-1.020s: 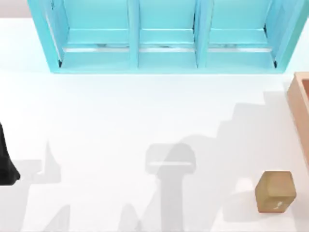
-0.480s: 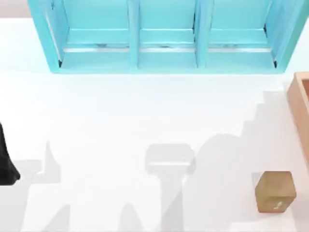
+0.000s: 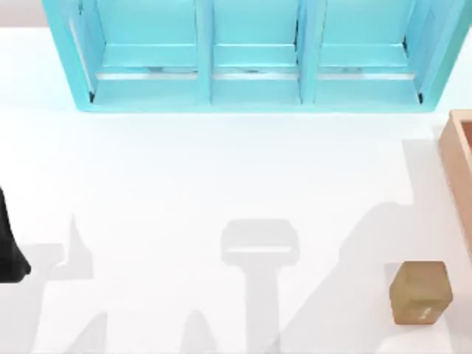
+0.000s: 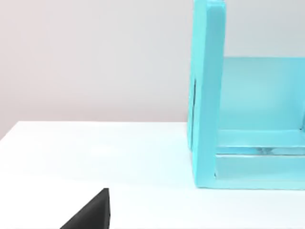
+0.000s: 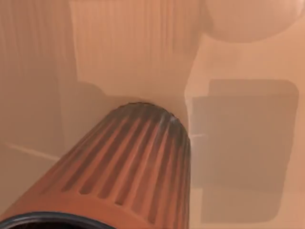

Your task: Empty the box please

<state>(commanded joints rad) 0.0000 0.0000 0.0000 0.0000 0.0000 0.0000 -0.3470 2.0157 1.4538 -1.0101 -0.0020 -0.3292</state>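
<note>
The box point(image 3: 461, 158) is a light-brown container cut off by the right edge of the top view. The right wrist view looks from close up into the box's tan inside point(image 5: 238, 143). There a ribbed orange cylinder point(image 5: 128, 162) lies on its side, and part of a rounded pale object point(image 5: 248, 19) rests beyond it. My right arm's shadow falls on the table beside the box. My left gripper point(image 3: 9, 247) is a dark shape parked at the table's left edge, and a black tip of it point(image 4: 90, 214) shows in the left wrist view.
A big turquoise shelf unit point(image 3: 251, 88) with three bays spans the back of the table, and its side wall point(image 4: 207, 95) shows in the left wrist view. A small tan cube with a white mark point(image 3: 420, 293) sits on the white table at front right, near the box.
The right arm's shadow on the table has slid to the right, toward the box. The cube, the shelf and the left arm have not moved.
</note>
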